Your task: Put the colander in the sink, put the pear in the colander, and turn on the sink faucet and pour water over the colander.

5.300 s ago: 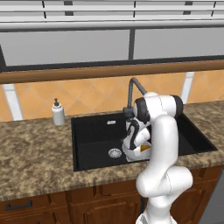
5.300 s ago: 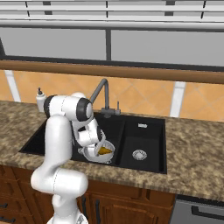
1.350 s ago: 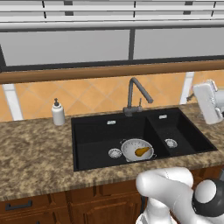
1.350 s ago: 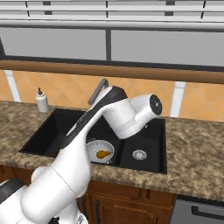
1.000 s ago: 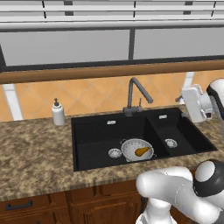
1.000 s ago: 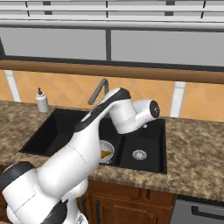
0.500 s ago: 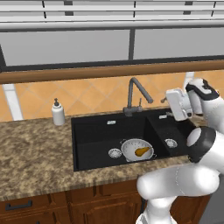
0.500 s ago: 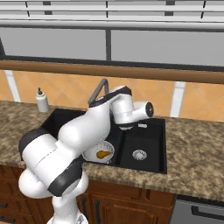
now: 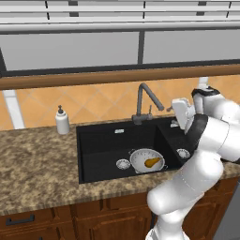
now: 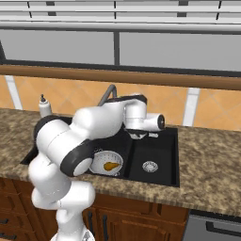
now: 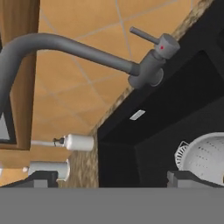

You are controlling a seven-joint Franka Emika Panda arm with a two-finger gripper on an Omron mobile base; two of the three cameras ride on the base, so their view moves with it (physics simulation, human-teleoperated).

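Note:
The grey-white colander [image 9: 146,160] sits in the wide basin of the black sink [image 9: 101,145], with the yellow-brown pear [image 9: 151,162] lying inside it. The dark grey faucet [image 9: 143,101] stands behind the basins, and no water is visible. My gripper [image 9: 172,110] hangs to the faucet's right at about spout height, apart from it. In the hand view the gripper [image 11: 114,179] is open and holds nothing. Ahead of it are the faucet spout [image 11: 65,46], its lever [image 11: 146,36] and the colander's rim [image 11: 203,157]. From the right base view I see the colander [image 10: 106,163] and pear [image 10: 111,165] beside my arm.
A white soap dispenser bottle [image 9: 62,121] stands on the granite counter [image 9: 37,164] left of the sink. The narrow basin [image 10: 155,157] with its silver drain lies right of the colander. A tiled wall and a wooden ledge rise behind the faucet.
My arm has swung from the far right leftward over the sink, bringing the hand close to the faucet. The colander and pear have stayed put.

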